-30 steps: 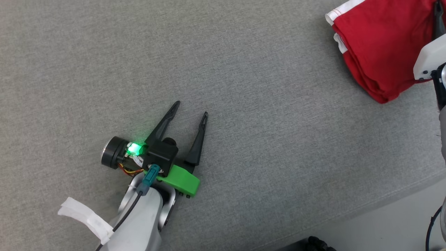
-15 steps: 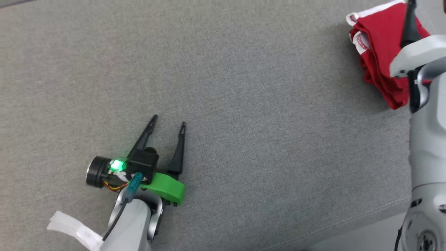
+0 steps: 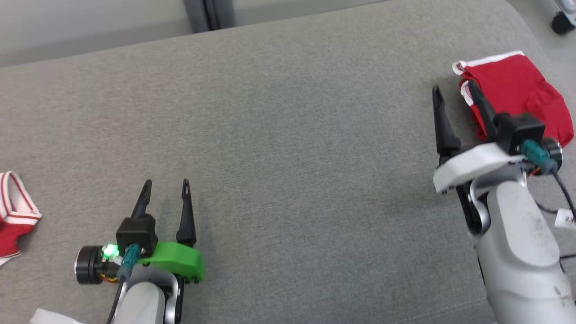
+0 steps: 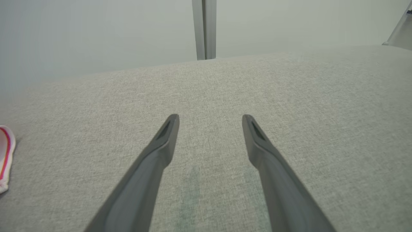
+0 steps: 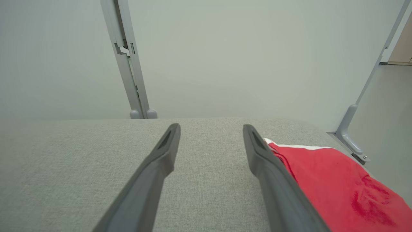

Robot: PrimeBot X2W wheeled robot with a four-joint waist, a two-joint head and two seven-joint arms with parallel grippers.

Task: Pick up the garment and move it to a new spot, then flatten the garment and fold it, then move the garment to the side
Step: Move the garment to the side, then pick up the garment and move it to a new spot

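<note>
The garment [image 3: 522, 85] is red with white trim and lies folded in a compact bundle at the far right of the grey padded surface [image 3: 288, 135]. My right gripper [image 3: 453, 88] stands open just left of it, its right finger beside the garment's left edge, nothing between the fingers. The right wrist view shows the same: the open right gripper [image 5: 211, 126] over bare grey fabric, the garment [image 5: 338, 190] lying to the right of the right finger. My left gripper [image 3: 166, 182] is open and empty at the lower left, hovering low over the surface [image 4: 210, 117].
A second red-and-white striped piece of cloth [image 3: 13, 211] lies at the left edge, also at the left of the left wrist view [image 4: 4, 158]. A pale wall with a grey post [image 3: 207, 13] runs behind the surface. The surface's rounded right end is close to the garment.
The head camera has tilted up, showing more of the surface. My right gripper has opened, let go of the garment and drawn back to its left. The left gripper stays open.
</note>
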